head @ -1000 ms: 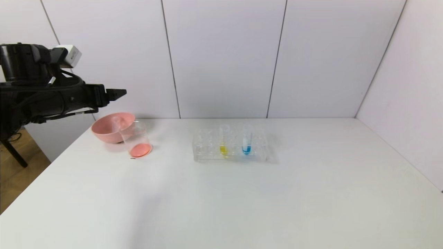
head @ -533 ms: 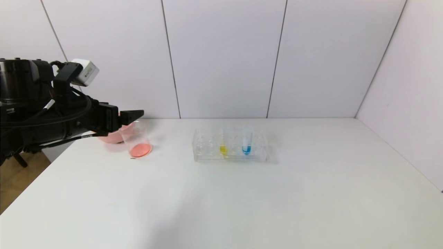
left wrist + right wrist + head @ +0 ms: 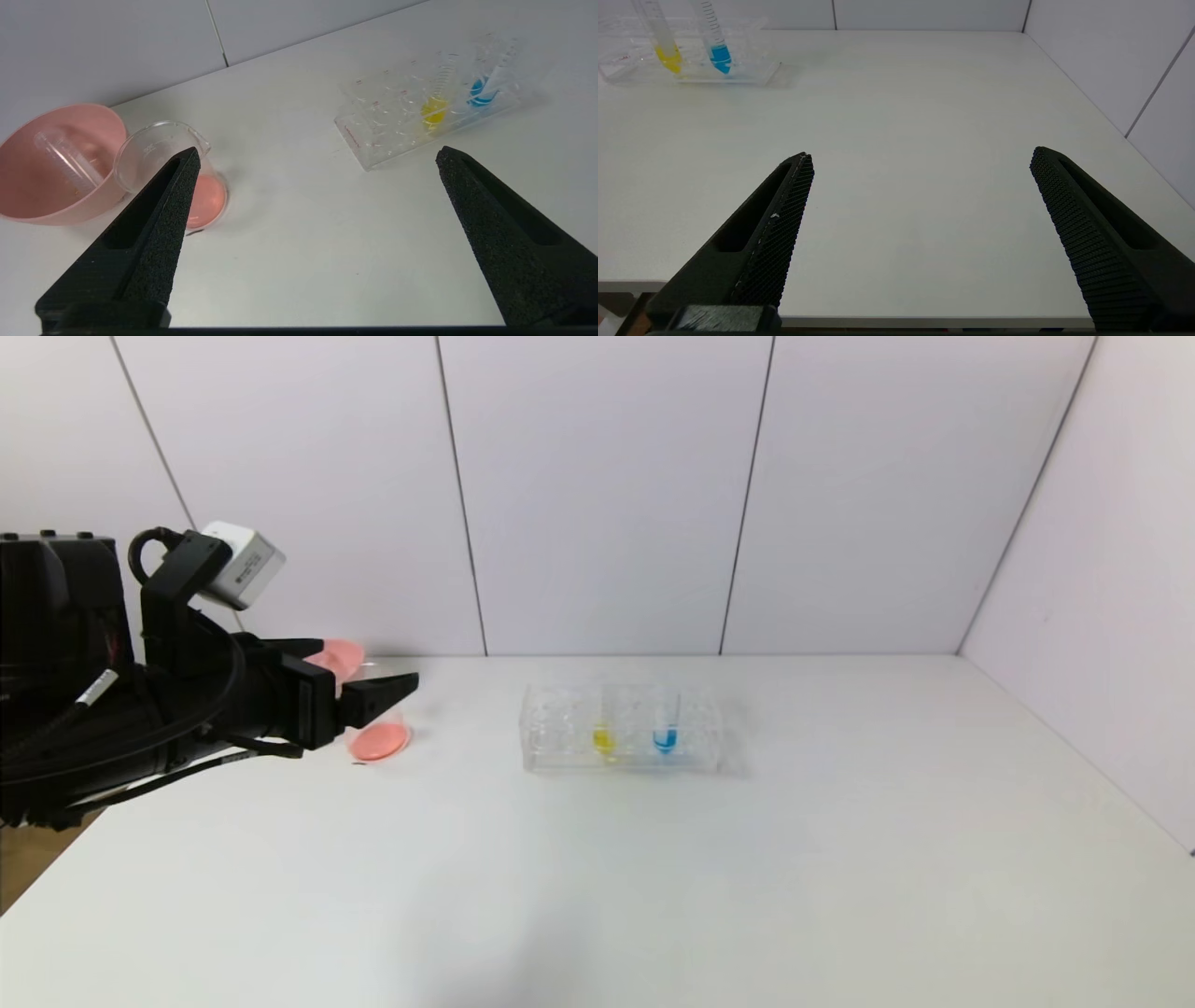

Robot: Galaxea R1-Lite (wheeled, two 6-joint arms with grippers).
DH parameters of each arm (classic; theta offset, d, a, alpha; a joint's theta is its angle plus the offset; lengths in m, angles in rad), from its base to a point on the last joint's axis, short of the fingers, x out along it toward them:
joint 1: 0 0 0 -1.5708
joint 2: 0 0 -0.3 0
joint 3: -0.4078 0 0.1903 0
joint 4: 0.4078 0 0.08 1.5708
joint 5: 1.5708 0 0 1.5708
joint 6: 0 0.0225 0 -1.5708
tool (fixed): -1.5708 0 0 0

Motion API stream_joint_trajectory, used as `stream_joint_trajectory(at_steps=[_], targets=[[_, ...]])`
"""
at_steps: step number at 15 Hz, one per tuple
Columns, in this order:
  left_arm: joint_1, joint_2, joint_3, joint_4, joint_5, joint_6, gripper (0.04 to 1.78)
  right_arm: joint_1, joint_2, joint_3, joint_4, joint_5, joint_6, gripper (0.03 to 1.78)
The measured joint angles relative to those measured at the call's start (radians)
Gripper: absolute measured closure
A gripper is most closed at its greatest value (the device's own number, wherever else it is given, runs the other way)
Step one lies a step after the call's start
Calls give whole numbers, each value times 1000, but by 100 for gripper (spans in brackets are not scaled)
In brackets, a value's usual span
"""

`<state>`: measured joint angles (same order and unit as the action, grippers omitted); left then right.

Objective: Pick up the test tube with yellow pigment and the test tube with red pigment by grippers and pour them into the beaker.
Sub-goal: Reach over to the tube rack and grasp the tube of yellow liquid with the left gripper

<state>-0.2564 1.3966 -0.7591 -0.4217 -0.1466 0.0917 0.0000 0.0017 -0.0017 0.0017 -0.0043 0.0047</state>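
The test tube with yellow pigment (image 3: 603, 728) stands upright in the clear rack (image 3: 560, 739). It also shows in the left wrist view (image 3: 437, 100) and the right wrist view (image 3: 663, 39). The beaker (image 3: 378, 739) holds red-orange liquid and stands beside the pink bowl; the left wrist view shows it too (image 3: 159, 147). No tube with red liquid shows; an empty clear tube (image 3: 70, 161) lies in the bowl. My left gripper (image 3: 370, 661) is open and empty, hovering in front of the beaker and bowl (image 3: 317, 150). My right gripper (image 3: 922, 154) is open and empty over the table's near edge.
The pink bowl (image 3: 341, 655) is partly hidden behind my left gripper; its wall shows in the left wrist view (image 3: 28, 205). A tube with blue liquid (image 3: 665, 728) stands in the rack next to the yellow one. A wall runs along the table's right side.
My left arm has moved toward me, from above the bowl to in front of the bowl and beaker. The tubes, rack and beaker have not moved.
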Motion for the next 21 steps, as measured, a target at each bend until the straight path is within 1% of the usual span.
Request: stream_joint_trajectory(at_steps=[3, 5, 8, 11, 16, 18, 21], targets=[[-42, -3, 48, -99, -1, -9, 6, 0, 0, 0, 0, 0, 0, 11], [-80, 6, 76, -148, 0, -42, 6, 0, 0, 0, 0, 0, 0, 11], [-121, 53, 104, -221, 3, -62, 6, 0, 0, 0, 0, 0, 0, 11], [-148, 147, 135, -352, -3, -74, 6, 0, 0, 0, 0, 0, 0, 11], [-180, 344, 158, -622, -15, -122, 6, 0, 0, 0, 0, 0, 0, 11], [-194, 398, 146, -651, -16, -125, 6, 0, 0, 0, 0, 0, 0, 11], [-208, 459, 114, -645, -17, -125, 6, 0, 0, 0, 0, 0, 0, 11]])
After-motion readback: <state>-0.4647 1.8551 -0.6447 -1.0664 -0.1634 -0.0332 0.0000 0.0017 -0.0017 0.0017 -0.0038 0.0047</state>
